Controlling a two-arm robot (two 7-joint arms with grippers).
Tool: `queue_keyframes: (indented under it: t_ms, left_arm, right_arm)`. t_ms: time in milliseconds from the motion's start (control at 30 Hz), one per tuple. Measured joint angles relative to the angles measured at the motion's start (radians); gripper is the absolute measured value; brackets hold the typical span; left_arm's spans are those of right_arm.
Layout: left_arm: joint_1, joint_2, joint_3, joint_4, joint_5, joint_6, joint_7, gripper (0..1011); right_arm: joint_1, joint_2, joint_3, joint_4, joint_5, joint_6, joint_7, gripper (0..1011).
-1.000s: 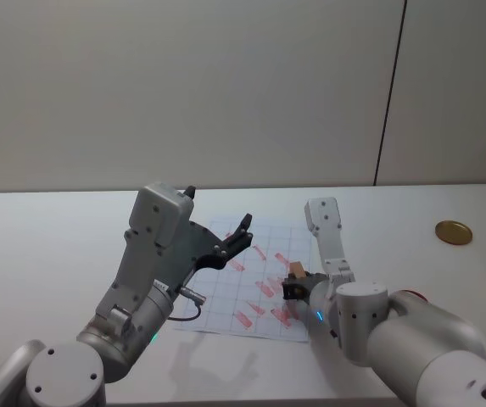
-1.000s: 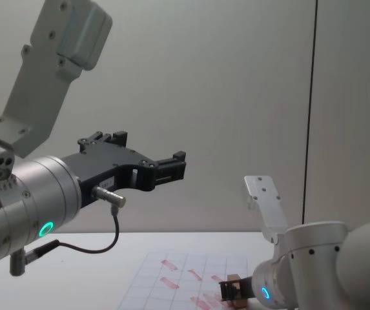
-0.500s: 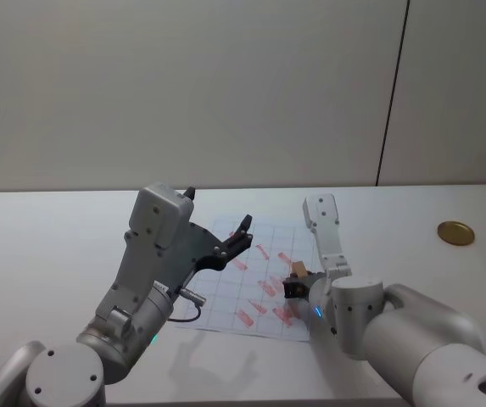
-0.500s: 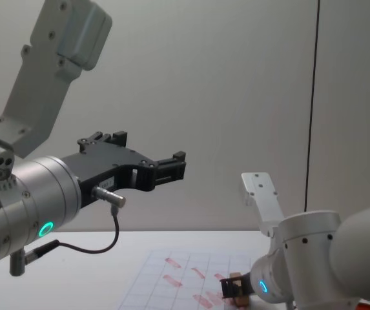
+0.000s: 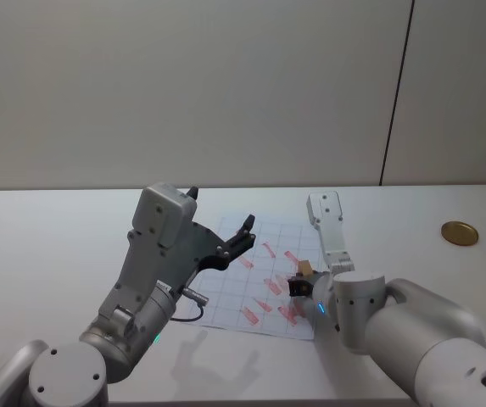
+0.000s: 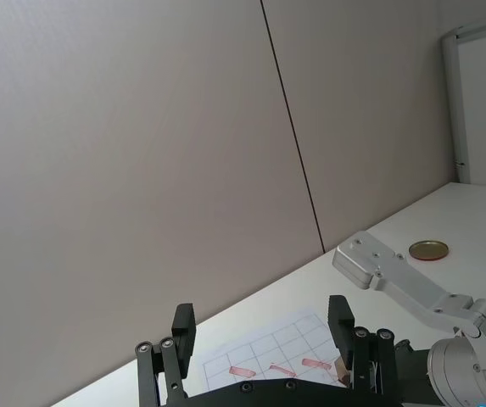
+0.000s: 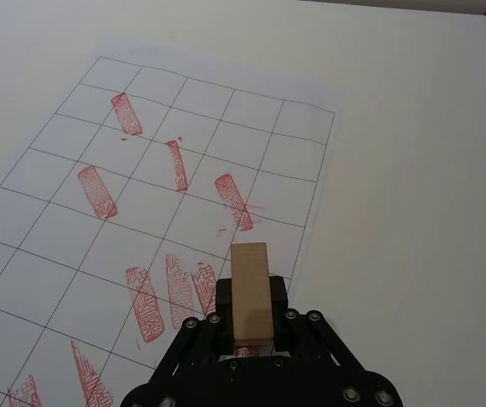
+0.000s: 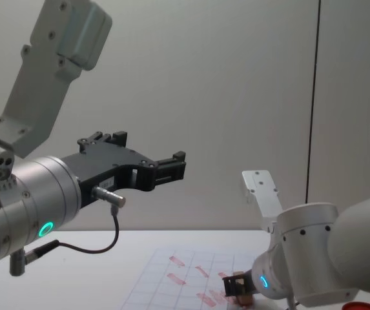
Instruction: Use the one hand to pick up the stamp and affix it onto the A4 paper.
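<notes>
My right gripper (image 5: 301, 285) (image 7: 250, 315) (image 8: 239, 283) is shut on the stamp (image 5: 307, 267) (image 7: 250, 287), a small tan wooden block. It holds the block over the right part of the A4 paper (image 5: 267, 232) (image 7: 149, 127) (image 6: 261, 352), a gridded white sheet with several red oblong marks. The gripper hides the stamp's lower end, so contact with the sheet is unclear. My left gripper (image 5: 242, 232) (image 6: 262, 329) (image 8: 172, 165) hangs open and empty, raised over the paper's left side.
A round gold disc (image 5: 460, 232) (image 6: 428, 249) lies on the white table (image 5: 47, 246) far to the right. A red ink pad (image 8: 359, 305) peeks in at the lower right of the chest view. A plain wall stands behind the table.
My right gripper has shifted slightly over the paper with the stamp still in it. The left arm has stayed still.
</notes>
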Motion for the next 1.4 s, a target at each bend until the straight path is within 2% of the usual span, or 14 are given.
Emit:
queue_keyframes:
  t_ms: [333, 700, 800, 900, 967, 1033, 1067, 1100, 1133, 1167, 1267, 1300, 1367, 1400]
  left_arm:
    - [0.000, 0.000, 0.000, 0.000, 0.000, 0.000, 0.000, 993]
    - [0.000, 0.000, 0.000, 0.000, 0.000, 0.000, 0.000, 993]
    - [0.000, 0.000, 0.000, 0.000, 0.000, 0.000, 0.000, 993]
    - [0.000, 0.000, 0.000, 0.000, 0.000, 0.000, 0.000, 993]
    - [0.000, 0.000, 0.000, 0.000, 0.000, 0.000, 0.000, 993]
    - [0.000, 0.000, 0.000, 0.000, 0.000, 0.000, 0.000, 993]
    - [0.000, 0.000, 0.000, 0.000, 0.000, 0.000, 0.000, 993]
    - [0.000, 0.000, 0.000, 0.000, 0.000, 0.000, 0.000, 993]
    - [0.000, 0.000, 0.000, 0.000, 0.000, 0.000, 0.000, 993]
    - [0.000, 0.000, 0.000, 0.000, 0.000, 0.000, 0.000, 993]
    - [0.000, 0.000, 0.000, 0.000, 0.000, 0.000, 0.000, 993]
    - [0.000, 0.000, 0.000, 0.000, 0.000, 0.000, 0.000, 993]
    - [0.000, 0.000, 0.000, 0.000, 0.000, 0.000, 0.000, 993]
    - [0.000, 0.000, 0.000, 0.000, 0.000, 0.000, 0.000, 993]
  right_arm:
    - [0.002, 0.002, 0.008, 0.003, 0.002, -0.029, -0.003, 221]
    - [0.008, 0.004, 0.010, -0.020, -0.005, -0.137, 0.003, 221]
    - [0.004, 0.005, 0.011, -0.051, -0.008, -0.174, 0.011, 220]
    - [-0.007, 0.007, 0.011, -0.084, -0.009, -0.186, 0.015, 222]
    - [-0.021, 0.009, 0.011, -0.119, -0.011, -0.189, 0.019, 220]
    - [-0.055, 0.015, 0.011, -0.203, -0.015, -0.180, 0.024, 221]
    - [-0.082, 0.019, 0.010, -0.265, -0.018, -0.167, 0.026, 221]
    - [-0.096, 0.022, 0.009, -0.298, -0.019, -0.158, 0.027, 220]
    - [-0.126, 0.027, 0.008, -0.368, -0.022, -0.140, 0.029, 221]
    - [-0.126, 0.027, 0.008, -0.368, -0.022, -0.140, 0.029, 221]
    - [-0.191, 0.041, 0.008, -0.519, -0.033, -0.087, 0.029, 221]
    - [-0.191, 0.041, 0.008, -0.519, -0.033, -0.087, 0.029, 220]
    - [-0.237, 0.054, 0.012, -0.621, -0.045, -0.039, 0.029, 222]
    - [-0.237, 0.054, 0.012, -0.621, -0.045, -0.039, 0.029, 222]
